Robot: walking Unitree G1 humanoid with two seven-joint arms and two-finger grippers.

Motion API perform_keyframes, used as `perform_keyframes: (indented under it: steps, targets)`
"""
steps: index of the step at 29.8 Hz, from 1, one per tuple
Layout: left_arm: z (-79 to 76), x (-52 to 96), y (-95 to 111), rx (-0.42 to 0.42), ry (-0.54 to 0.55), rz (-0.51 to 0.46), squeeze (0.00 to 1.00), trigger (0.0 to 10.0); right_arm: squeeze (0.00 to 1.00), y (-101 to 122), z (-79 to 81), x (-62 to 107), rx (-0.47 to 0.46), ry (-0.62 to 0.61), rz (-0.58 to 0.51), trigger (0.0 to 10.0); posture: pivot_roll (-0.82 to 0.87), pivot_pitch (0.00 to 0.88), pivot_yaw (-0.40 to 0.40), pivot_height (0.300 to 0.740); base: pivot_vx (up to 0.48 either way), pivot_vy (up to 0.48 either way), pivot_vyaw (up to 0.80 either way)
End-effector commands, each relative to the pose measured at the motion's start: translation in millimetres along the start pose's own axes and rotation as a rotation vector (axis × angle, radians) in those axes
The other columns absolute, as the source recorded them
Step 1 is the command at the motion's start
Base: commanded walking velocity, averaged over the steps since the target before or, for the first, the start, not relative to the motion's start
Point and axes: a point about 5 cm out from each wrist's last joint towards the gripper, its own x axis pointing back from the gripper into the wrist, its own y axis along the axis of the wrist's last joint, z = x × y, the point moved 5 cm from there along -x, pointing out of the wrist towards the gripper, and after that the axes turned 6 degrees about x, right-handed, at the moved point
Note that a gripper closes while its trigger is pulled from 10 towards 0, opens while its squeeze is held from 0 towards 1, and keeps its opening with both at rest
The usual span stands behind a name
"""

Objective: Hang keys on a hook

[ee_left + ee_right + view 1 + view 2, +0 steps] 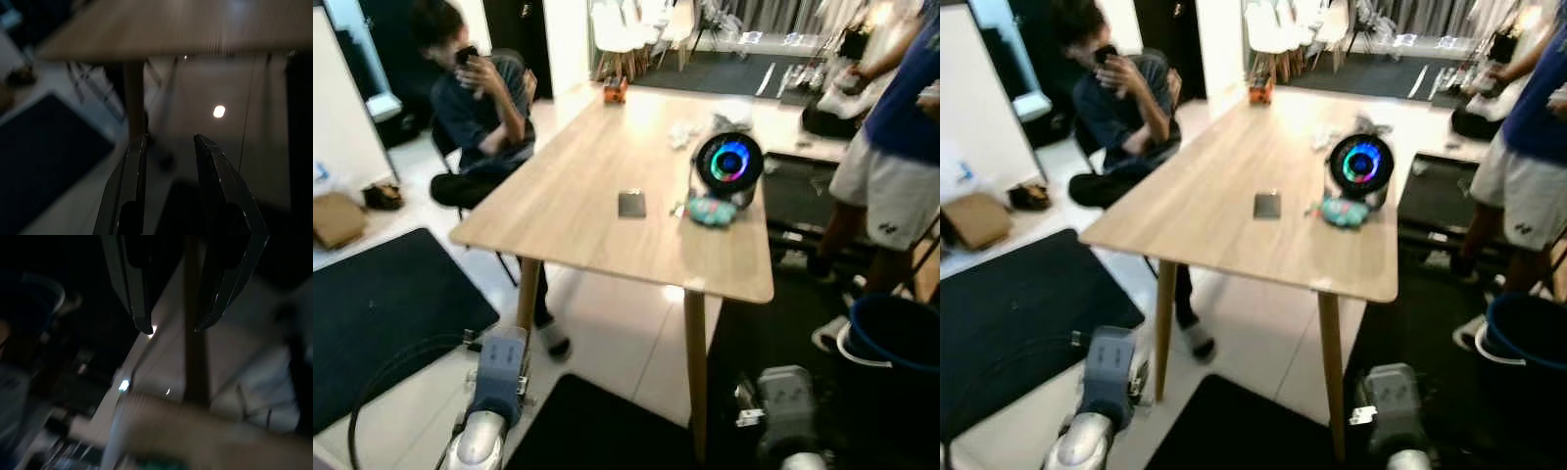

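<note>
The table [578,196] is showing a pale wood top with a smooth, faintly satin finish, and its legs [696,362] are looking like the same light wood. The floor [626,323] is reading as glossy pale tile, throwing back a bright spot of light, while the mats [382,313] lying on it are looking dark, matt and slightly rough. The round device [728,161] on the table is appearing as glossy black plastic with a glowing ring. The left arm [489,411] and right arm [788,416] are showing silver and grey casings with a dull metallic sheen, and the left gripper [168,142] is presenting smooth black fingers.
</note>
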Motion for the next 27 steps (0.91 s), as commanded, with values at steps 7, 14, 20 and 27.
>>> perform_keyframes:
  steps: [7,14,20,27]
  targets:
    - [9.2,-8.8,34,-0.009,-0.008,-0.077,0.00,10.0,0.00,21,1.3,-3.3,-0.014,0.012,-0.062,10.0,0.05,0.109,0.060,0.740,0.350,0.000,-0.42]
    - [-7.8,-11.3,55,0.033,-0.046,-0.125,0.00,10.0,0.00,31,3.3,-2.9,-0.013,0.013,-0.091,10.0,0.05,0.108,0.067,0.740,0.349,0.000,-0.43]
    - [-16.9,-14.5,91,0.088,-0.079,-0.201,0.00,10.0,0.00,29,3.7,0.1,-0.014,0.012,-0.078,10.0,0.05,0.110,0.070,0.740,0.356,0.000,-0.43]
    - [-28.8,-14.2,103,0.078,-0.109,-0.232,0.00,10.0,0.00,30,3.9,0.7,-0.014,0.012,-0.075,10.0,0.04,0.112,0.075,0.740,0.352,0.000,-0.43]
